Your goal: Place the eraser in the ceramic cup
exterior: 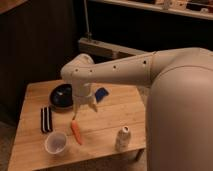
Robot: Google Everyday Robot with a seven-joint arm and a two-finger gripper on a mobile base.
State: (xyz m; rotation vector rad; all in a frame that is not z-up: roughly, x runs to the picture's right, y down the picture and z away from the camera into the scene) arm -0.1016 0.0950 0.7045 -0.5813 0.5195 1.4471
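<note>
Eraser (46, 119), camera view: it lies flat on the table (125, 112), near the edge at the left of the view. It is black with white stripes down its length, and its long axis runs away from the camera. Nothing touches it.

The cup (56, 142) stands upright just in front of the eraser, toward the near edge. Its mouth faces up and it looks empty. The carrot (76, 132) lies to the right of the cup, close but apart. The bowl (62, 95) sits behind the eraser, with the blue object (101, 94) to its right. The can (122, 138) stands upright near the front right edge, well apart from the rest.

The gripper (84, 110) hangs pointing down over the table, between bowl and carrot. It is to the right of the eraser and clear of it. Its two fingers read as spread, with nothing between them.

Handling, as a judgement:
- **Feel:** probably light, with a stiff body and perhaps a softer face. It is unlikely to be fragile or slippery.
- **Grip:** best taken across the narrow width near mid-length, jaws on the two long sides, so it does not swing.
- **Low profile:** it sits flat, so the fingertips need to come almost to the wood.
- **Placing:** it looks longer than the cup is wide, so it likely has to go in end first and will lean on the rim.
- **Risk:** the cup looks light enough to tip or slide if nudged.
</note>
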